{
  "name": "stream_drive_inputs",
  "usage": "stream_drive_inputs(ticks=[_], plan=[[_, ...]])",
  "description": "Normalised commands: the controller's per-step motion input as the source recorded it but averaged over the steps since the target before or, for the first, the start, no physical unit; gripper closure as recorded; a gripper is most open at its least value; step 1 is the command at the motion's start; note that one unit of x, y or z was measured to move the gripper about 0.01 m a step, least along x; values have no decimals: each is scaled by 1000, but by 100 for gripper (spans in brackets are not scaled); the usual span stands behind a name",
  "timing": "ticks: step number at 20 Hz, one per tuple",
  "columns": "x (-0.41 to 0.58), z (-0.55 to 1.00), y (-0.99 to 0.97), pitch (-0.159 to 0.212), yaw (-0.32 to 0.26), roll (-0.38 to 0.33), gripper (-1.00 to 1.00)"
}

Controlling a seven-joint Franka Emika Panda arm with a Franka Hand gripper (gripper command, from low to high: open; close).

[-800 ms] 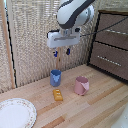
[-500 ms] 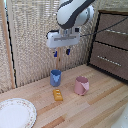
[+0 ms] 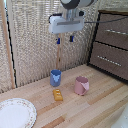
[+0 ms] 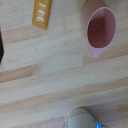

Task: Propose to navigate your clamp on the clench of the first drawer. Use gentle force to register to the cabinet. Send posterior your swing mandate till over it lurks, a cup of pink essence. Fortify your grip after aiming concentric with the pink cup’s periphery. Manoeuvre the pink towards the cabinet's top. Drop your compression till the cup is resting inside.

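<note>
The pink cup (image 3: pixel 81 85) stands upright on the wooden table, in front of the cabinet (image 3: pixel 111 42) at the exterior view's right. My clamp (image 3: pixel 65 39) hangs high above the table on the white arm, up and toward the exterior view's left of the pink cup. Its blue fingertips (image 3: pixel 58 41) stand apart with nothing between them. In the wrist view the pink cup (image 4: pixel 101 30) shows its open mouth from above. The cabinet's drawers look shut, with slim silver handles (image 3: pixel 114 32).
A blue cup (image 3: pixel 55 77) stands beside the pink one, toward the exterior view's left. A small yellow block (image 3: pixel 58 94) (image 4: pixel 43 12) lies in front of them. A patterned white plate (image 3: pixel 14 113) sits at the near left. A pale reed screen (image 3: pixel 35 40) backs the table.
</note>
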Motion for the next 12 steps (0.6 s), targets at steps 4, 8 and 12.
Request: stream_drive_inputs(ticks=[4, 8, 12], plan=[[-34, -49, -231, -50, 132, -375, -100], [-16, -68, -219, -62, 133, -375, -100], [0, -106, -218, -72, 117, -375, -100]])
